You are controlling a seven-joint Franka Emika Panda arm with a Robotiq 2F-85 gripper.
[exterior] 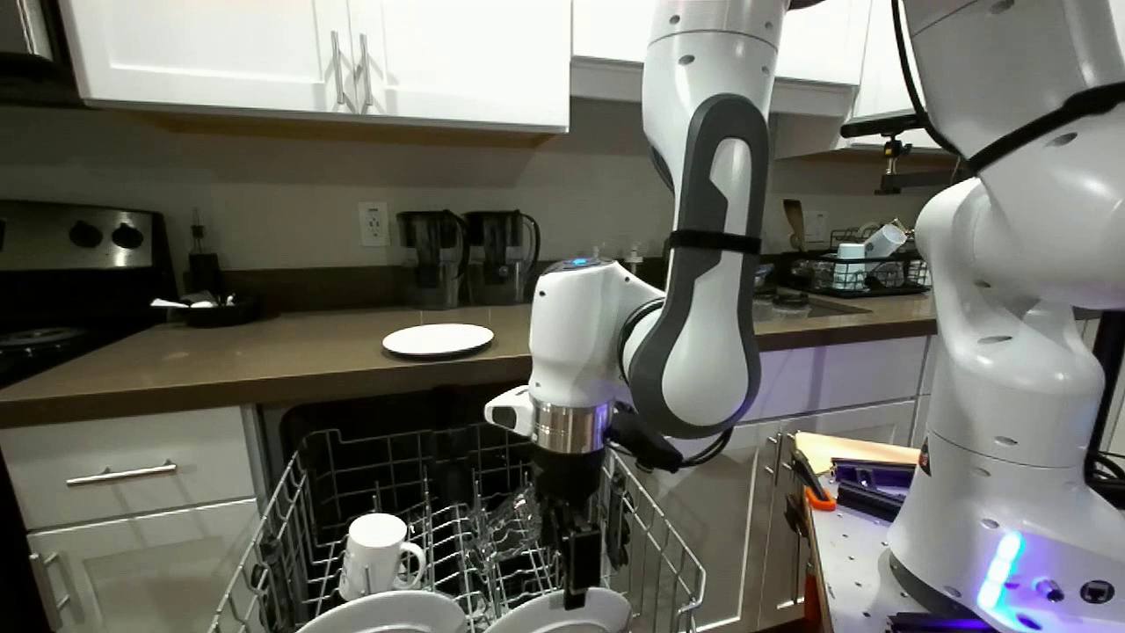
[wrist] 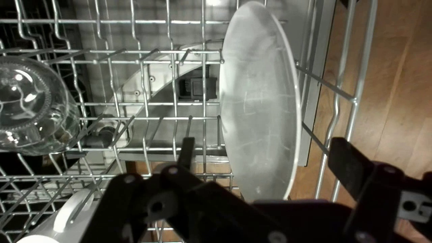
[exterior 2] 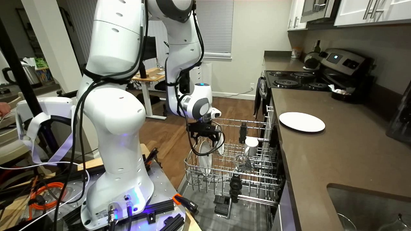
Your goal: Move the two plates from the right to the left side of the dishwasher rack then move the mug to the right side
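Gripper (wrist: pixel 263 143) points down over the rack (exterior: pixel 659 516), jaws wide; a plate (wrist: pixel 260 101) stands on edge in the gap, space showing either side. In an exterior view the second plate (exterior: pixel 387 613) stands apart to its left, mug (exterior: pixel 373 556) just behind. Glass (wrist: pixel 30 104) also racked. Third plate (exterior: pixel 438 339) flat on the counter (exterior: pixel 264 352).

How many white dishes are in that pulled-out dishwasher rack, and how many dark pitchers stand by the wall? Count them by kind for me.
Plates: 2
Mug: 1
Pitchers: 2
Total: 5
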